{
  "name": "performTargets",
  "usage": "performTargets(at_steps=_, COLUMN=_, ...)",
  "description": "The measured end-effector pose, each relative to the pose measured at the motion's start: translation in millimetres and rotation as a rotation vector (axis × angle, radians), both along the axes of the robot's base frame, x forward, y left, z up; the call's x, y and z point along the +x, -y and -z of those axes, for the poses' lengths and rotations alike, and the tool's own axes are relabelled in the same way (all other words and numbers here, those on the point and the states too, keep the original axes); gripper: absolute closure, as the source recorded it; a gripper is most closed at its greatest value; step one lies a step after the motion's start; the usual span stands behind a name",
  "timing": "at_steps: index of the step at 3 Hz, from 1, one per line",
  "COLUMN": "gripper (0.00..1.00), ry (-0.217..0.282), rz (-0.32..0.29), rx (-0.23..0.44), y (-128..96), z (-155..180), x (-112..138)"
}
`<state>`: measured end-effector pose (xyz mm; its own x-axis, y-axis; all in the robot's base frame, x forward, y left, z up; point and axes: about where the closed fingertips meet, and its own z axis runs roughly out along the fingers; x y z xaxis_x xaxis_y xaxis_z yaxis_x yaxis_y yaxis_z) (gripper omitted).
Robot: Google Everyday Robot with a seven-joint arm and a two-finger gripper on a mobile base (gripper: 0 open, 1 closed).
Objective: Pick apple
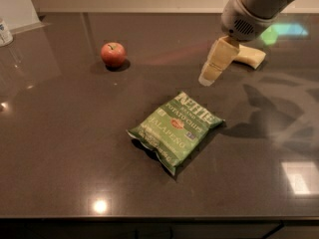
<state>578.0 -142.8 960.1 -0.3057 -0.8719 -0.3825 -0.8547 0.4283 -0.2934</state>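
On the dark stone countertop (60,138), toward its far left, the apple (113,54) sits upright and alone, red with a yellowish patch by its short stem, touching nothing. The gripper (206,78) hangs in the air at the right half of the scene, slanting down and to the left from the pale arm that enters at the upper right corner. Its tip is above bare counter, just beyond the top edge of the green Kettle jalapeño potato chip bag (177,130) and near the pale yellow sponge-like block (251,57) behind it. It carries nothing that can be seen, and it is fully open. The step in hand looks like the approach: the gripper is well apart from the apple, with open counter between them. The next move probably calls for travel leftward and a little farther back, passing behind the chip bag without brushing it, then a descent that brackets the fruit at its widest part, since a round apple could roll if nudged off-centre.
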Motion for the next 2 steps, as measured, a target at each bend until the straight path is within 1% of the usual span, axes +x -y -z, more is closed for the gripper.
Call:
performTargets(at_steps=1, gripper=0.00, ry=0.019, rz=0.011, rx=0.085, y=-21.1, z=12.0, x=36.2)
performTargets(at_steps=2, gripper=0.00, ry=0.035, rz=0.004, rx=0.168, y=-46.5, z=27.4, x=72.6)
